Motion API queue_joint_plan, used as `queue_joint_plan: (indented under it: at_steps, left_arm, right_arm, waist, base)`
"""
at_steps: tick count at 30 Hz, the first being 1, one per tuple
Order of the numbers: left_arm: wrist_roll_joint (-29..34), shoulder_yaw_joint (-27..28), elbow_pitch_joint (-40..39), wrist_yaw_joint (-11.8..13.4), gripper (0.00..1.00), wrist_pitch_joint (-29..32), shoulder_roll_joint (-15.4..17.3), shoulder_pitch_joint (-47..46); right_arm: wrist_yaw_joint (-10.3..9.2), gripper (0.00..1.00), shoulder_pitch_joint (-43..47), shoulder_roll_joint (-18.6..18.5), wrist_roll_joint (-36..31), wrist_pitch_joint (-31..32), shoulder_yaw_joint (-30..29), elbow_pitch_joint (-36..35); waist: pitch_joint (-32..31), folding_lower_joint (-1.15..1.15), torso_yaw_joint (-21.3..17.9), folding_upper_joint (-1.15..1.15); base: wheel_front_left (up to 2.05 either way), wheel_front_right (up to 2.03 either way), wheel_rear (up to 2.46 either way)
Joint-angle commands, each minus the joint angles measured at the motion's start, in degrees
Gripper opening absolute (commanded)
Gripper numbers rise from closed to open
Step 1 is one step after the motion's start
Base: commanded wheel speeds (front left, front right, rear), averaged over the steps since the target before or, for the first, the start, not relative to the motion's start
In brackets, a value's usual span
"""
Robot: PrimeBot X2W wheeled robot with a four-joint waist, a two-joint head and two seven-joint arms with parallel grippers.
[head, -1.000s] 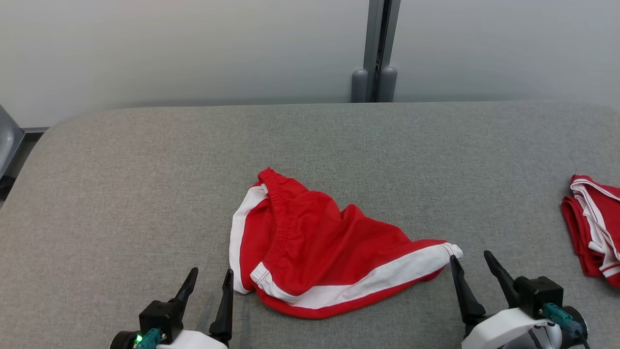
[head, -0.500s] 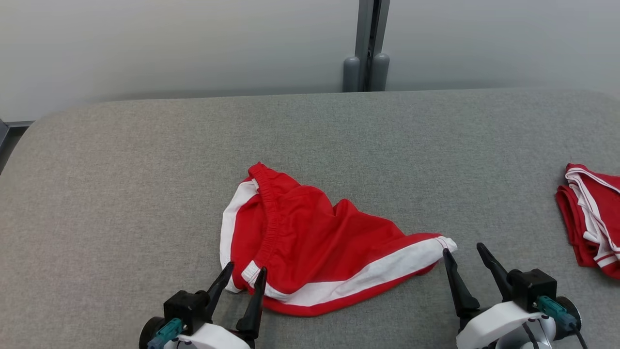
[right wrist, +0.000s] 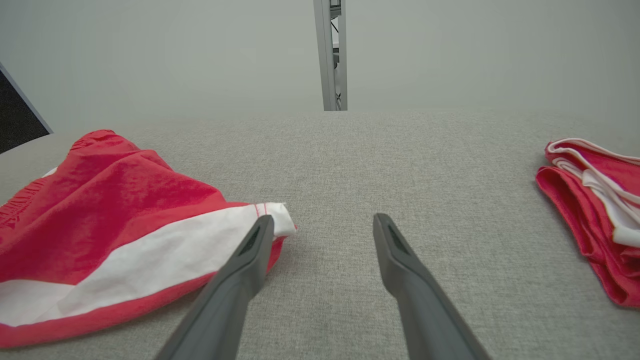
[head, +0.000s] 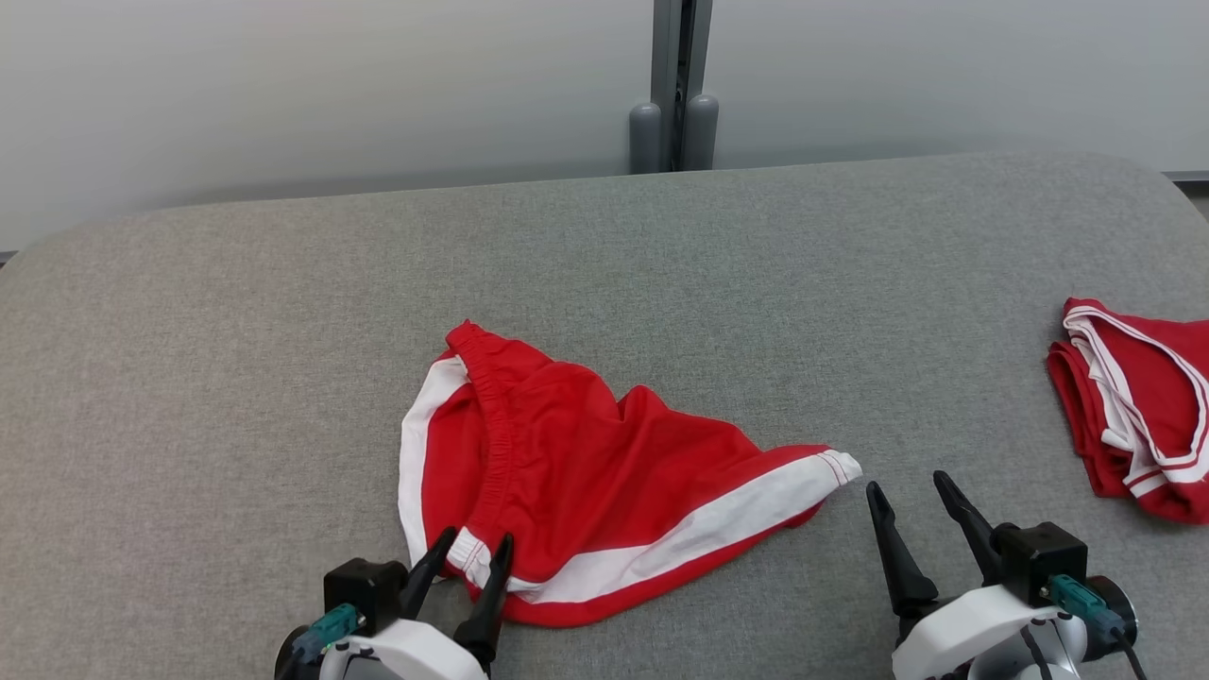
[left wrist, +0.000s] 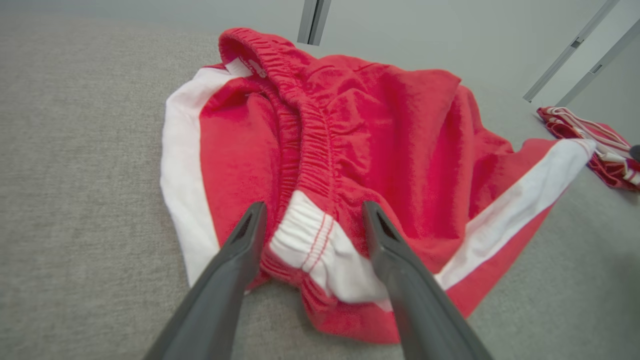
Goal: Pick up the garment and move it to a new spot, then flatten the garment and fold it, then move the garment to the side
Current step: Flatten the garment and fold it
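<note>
Shorts, red with white stripes, lie crumpled on the tabletop. Your left jaws stand wide, straddling the white waistband corner at the near edge, not closed on it. Your right jaws, also wide and empty, sit just right of the hem tip.

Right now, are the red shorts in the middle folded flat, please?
No, crumpled: the shorts lie bunched and wrinkled, the waistband curving upward in a hump.

No legible text, label or number on anything.
</note>
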Motion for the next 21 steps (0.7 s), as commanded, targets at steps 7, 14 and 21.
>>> queue_joint_plan:
  at_steps: [7, 14, 21]
  left_arm:
    - [-1.14, -0.67, 0.86, -0.55, 0.00, -0.25, 0.26, -1.27]
    - [1.33, 5.85, -5.28, -0.04, 0.00, -0.25, 0.23, 0.73]
    - [3.33, 9.08, -7.59, -0.11, 0.00, -0.25, 0.24, 2.31]
  right_arm:
    - [0.00, 1.00, 0.14, -0.33, 0.36, -0.22, -0.17, 0.02]
    - [0.00, 1.00, 0.42, -0.34, 2.76, -0.22, 3.08, -0.55]
    - [0.00, 1.00, -0.31, -0.36, 6.34, -0.22, 9.16, 0.65]
  waist:
    - [-0.29, 0.00, 0.60, 0.00]
    - [-0.32, 0.00, 1.82, 0.00]
    - [-0.15, 0.00, 2.02, 0.00]
  base:
    - [0.00, 0.00, 0.00]
    - [0.00, 0.00, 0.00]
    - [0.00, 0.00, 0.00]
